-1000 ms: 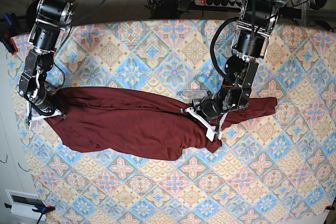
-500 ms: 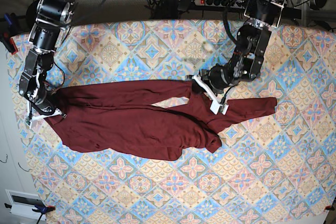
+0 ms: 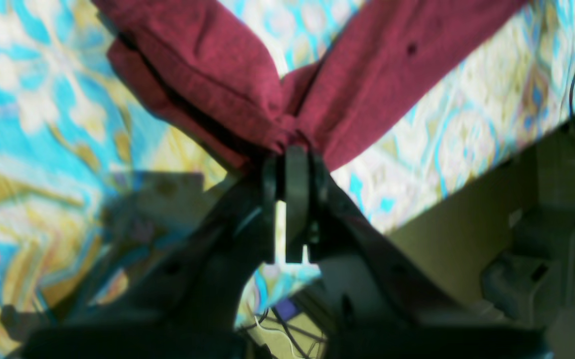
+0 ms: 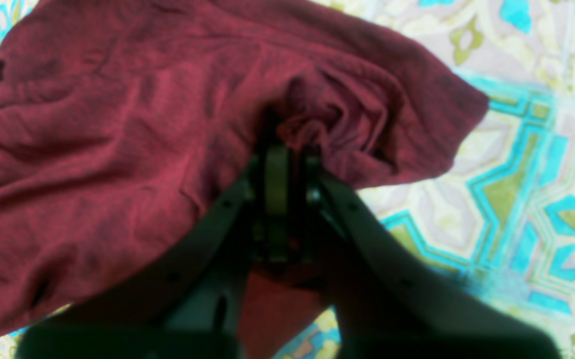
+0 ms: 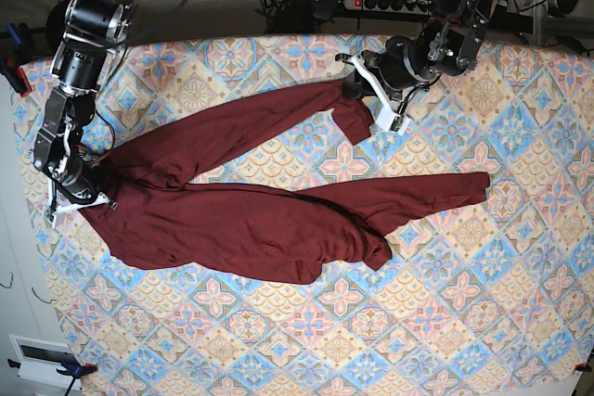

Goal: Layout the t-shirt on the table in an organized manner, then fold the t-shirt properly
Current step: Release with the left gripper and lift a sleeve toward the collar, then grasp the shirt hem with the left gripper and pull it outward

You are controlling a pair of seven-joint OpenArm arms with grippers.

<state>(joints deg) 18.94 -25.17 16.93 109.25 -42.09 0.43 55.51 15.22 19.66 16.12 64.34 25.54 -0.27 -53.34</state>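
The dark maroon t-shirt (image 5: 232,220) lies crumpled across the left and middle of the patterned table (image 5: 464,322). One long sleeve lies toward the right (image 5: 436,194); the other stretches diagonally up to the back. My left gripper (image 5: 357,90) is shut on the end of that raised sleeve near the table's far edge; the left wrist view shows the jaws pinching the maroon cloth (image 3: 292,139). My right gripper (image 5: 93,199) is shut on the t-shirt's left end (image 4: 287,124) low at the table's left side.
Cables and a power strip (image 5: 380,2) lie behind the table's far edge. The floor shows past the left edge, with a small white box (image 5: 42,354) at the lower left.
My left gripper has pulled a sleeve out of the bunched shirt and carried it up and back toward the far edge, stretching it diagonally. The right gripper has stayed put.
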